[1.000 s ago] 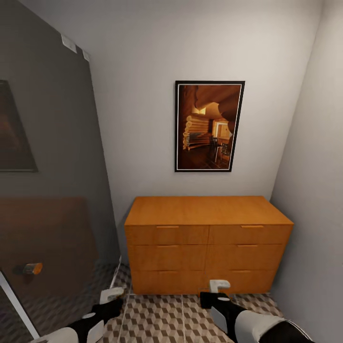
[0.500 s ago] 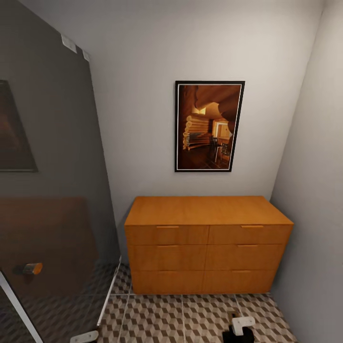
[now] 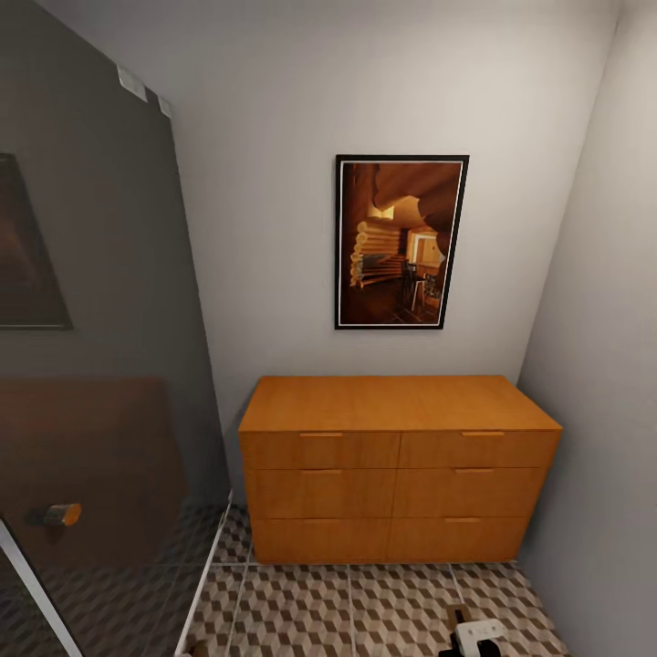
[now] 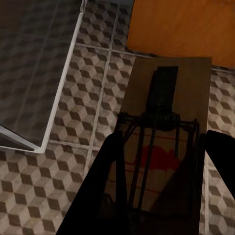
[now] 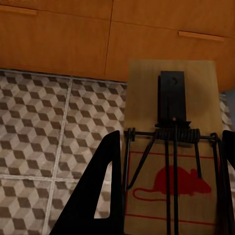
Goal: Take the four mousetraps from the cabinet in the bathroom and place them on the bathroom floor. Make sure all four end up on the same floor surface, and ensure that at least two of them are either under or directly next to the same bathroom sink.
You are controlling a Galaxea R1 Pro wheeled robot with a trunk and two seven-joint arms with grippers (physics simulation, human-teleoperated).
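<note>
Before the closed cabinet (image 3: 397, 465) (glass panel (image 3: 91, 365) alongside), each gripper (image 4: 161, 196) (image 5: 169, 196) clamping a mousetrap (image 4: 164, 117) (image 5: 171, 142).

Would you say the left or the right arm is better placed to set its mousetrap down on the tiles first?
Hard to call: each gripper holds a mousetrap over the bathroom floor. Perhaps right; its gripper shows low over tiles in the head view.

Two mousetraps held above the tiled floor

One wooden mousetrap (image 4: 164, 127) and another mousetrap (image 5: 171, 152), red mouse printed, near the orange cabinet (image 3: 397, 470).
</note>
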